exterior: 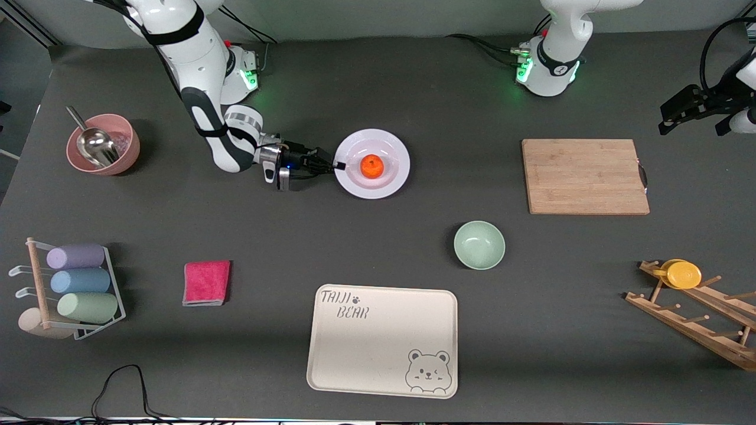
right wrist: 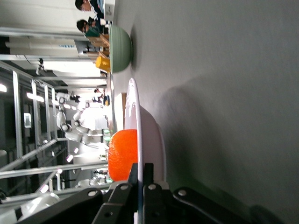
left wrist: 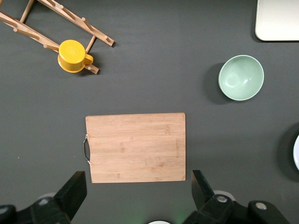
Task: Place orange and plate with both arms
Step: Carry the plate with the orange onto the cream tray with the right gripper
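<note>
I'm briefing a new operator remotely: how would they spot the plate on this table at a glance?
Start from the wooden cutting board; beside it, toward the right arm's end of the table, lies the plate with the orange in it. The right gripper is shut on its rim. It is round and pale lavender-white, larger than the mint-green bowl.

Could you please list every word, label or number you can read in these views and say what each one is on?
"TAIJI BEAR" with a paw print: printed on the cream tray, in the corner toward the right arm's end; a bear face is drawn in another corner.
A small mark on the cutting board: too small to read.
Nothing else is legible.
</note>
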`<state>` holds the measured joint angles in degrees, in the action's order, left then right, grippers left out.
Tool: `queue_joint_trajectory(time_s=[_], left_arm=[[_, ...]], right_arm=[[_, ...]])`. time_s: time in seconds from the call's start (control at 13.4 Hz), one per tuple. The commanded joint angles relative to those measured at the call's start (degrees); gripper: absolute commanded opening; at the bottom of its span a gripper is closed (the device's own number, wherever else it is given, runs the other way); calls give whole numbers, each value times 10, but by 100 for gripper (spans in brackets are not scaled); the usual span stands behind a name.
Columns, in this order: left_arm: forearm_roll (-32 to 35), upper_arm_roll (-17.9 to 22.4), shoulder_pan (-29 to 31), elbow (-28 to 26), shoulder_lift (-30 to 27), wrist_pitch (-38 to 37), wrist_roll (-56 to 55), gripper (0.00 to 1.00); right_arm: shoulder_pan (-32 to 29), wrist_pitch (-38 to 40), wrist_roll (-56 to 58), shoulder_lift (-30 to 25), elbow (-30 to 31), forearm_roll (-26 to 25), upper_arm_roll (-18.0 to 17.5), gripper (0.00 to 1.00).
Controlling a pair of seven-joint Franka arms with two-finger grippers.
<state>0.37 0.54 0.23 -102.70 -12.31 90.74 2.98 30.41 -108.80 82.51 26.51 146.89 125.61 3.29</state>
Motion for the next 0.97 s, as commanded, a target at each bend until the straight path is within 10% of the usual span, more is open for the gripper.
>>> queue_joint_trajectory(time_s=[0.0,0.9], left_arm=[[-6,3,4,15,7,-3,5,100],[-6,3,13,15,15,9,6,100]], right_arm=[[-17,12,-59,-13,-38,-19,1,0],[-104,-75,-351,129,-463,-214,23,0]])
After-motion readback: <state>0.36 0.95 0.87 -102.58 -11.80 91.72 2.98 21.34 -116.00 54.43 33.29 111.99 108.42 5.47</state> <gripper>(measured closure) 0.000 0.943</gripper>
